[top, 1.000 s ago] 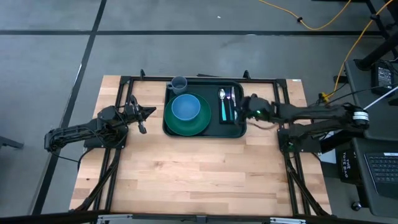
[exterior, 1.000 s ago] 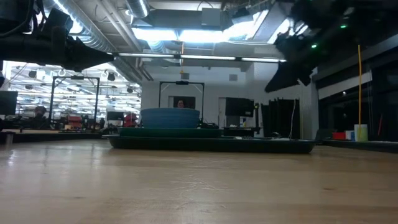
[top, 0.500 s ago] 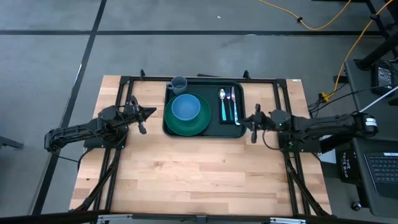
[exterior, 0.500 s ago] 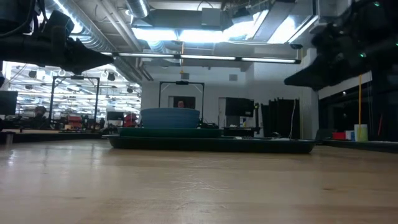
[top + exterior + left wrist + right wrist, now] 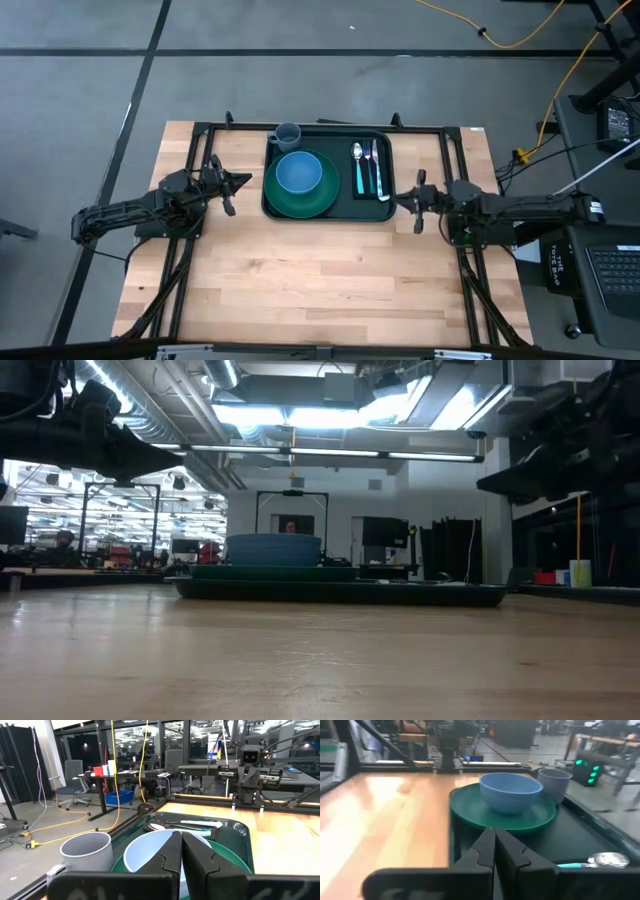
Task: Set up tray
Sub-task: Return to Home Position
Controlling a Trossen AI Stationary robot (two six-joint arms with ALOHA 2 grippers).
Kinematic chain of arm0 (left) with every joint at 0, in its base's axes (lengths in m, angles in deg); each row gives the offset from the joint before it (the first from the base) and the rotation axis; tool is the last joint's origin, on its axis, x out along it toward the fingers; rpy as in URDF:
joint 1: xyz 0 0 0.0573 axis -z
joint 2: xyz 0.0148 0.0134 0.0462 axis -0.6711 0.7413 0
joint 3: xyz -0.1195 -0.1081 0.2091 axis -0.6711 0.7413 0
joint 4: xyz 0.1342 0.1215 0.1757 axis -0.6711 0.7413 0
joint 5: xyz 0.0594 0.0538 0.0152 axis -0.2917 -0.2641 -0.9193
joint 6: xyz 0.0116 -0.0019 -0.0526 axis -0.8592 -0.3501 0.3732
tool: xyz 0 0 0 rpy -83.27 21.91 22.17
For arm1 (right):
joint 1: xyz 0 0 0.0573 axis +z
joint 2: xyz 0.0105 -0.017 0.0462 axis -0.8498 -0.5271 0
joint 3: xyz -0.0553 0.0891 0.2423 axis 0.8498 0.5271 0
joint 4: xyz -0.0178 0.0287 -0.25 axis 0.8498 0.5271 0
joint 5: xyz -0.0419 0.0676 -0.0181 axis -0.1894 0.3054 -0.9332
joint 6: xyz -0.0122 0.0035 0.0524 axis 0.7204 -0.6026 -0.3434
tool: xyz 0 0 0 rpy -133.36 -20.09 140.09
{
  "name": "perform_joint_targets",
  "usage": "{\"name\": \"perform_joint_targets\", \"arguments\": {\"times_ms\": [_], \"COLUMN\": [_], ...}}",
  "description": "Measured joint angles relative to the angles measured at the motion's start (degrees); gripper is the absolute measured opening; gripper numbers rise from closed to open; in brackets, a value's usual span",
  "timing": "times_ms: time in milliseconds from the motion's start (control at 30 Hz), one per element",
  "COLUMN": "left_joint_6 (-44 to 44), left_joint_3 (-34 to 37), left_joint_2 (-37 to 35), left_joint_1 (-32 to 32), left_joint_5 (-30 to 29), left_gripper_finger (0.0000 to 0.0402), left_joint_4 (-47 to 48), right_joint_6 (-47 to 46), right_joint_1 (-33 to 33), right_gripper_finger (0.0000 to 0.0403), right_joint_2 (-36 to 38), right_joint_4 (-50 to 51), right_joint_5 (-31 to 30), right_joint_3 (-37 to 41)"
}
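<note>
Setup looks nearly done — tray (image 5: 330,138) at the table's (image 5: 300,280) far edge carries plate (image 5: 300,211), bowl (image 5: 298,173), cup (image 5: 288,133) and cutlery (image 5: 366,165), while left pincer (image 5: 243,180) and right pincer (image 5: 397,200) flank it, clenched and empty — only parking the arms seems left.

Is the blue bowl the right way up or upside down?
Right way up. The blue bowl sits on the green plate with its wide open rim facing up and its hollow inside showing.

On the tray (image 5: 344,138), bowl (image 5: 298,172) sits on plate (image 5: 305,206), cup (image 5: 288,134) behind, cutlery (image 5: 367,168) right.
</note>
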State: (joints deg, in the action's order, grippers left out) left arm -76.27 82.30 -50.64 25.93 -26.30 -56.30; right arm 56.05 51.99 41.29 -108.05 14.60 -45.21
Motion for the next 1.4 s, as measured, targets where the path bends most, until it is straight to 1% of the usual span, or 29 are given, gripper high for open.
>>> {"name": "perform_joint_targets", "arguments": {"times_ms": [67, 133, 333, 500, 633, 1033, 1133, 1200, 1267, 1400], "left_joint_6": [0.00, 0.00, -0.01, 0.00, -0.01, -0.02, -0.02, -0.02, -0.02, -0.02], "left_joint_3": [-0.02, -0.02, -0.02, 0.00, -0.02, -0.02, -0.02, 0.00, -0.02, -0.01], "left_joint_2": [0.02, 0.01, 0.00, 0.00, 0.00, 0.01, 0.00, 0.00, 0.00, 0.02], "left_joint_1": [0.00, 0.01, 0.00, 0.00, 0.00, 0.02, 0.00, 0.00, 0.00, 0.00], "left_joint_5": [-0.02, -0.02, -0.03, -0.02, -0.03, -0.02, -0.02, -0.04, -0.02, -0.04], "left_gripper_finger": [0.0007, 0.0008, 0.0004, 0.0005, 0.0008, 0.0008, 0.0007, 0.0005, 0.0004, 0.0004], "left_joint_4": [0.00, 0.00, 0.00, 0.00, 0.00, 0.00, 0.00, 0.00, 0.00, -0.01], "right_joint_6": [-1.33, -2.31, -2.02, -11.26, -14.73, -14.57, -9.06, -6.99, -6.93, -6.30], "right_joint_1": [0.00, 0.02, 0.02, 0.02, 0.02, 0.02, 0.02, 1.25, 3.55, 11.15], "right_gripper_finger": [0.0009, 0.0009, 0.0009, 0.0009, 0.0010, 0.0010, 0.0010, 0.0010, 0.0010, 0.0010], "right_joint_2": [1.10, 1.63, 1.85, 1.85, 1.85, 1.83, 1.83, 2.12, 3.95, 12.33], "right_joint_4": [1.12, 0.88, 0.90, 1.05, 1.05, 1.05, 1.33, 3.27, 5.78, 8.55], "right_joint_5": [1.28, 1.27, -1.74, -1.88, -1.88, -1.90, -1.55, 1.04, 3.79, 3.92], "right_joint_3": [0.00, 0.00, 0.00, 0.00, 0.00, 0.00, 0.00, 0.00, 0.00, 0.00]}}
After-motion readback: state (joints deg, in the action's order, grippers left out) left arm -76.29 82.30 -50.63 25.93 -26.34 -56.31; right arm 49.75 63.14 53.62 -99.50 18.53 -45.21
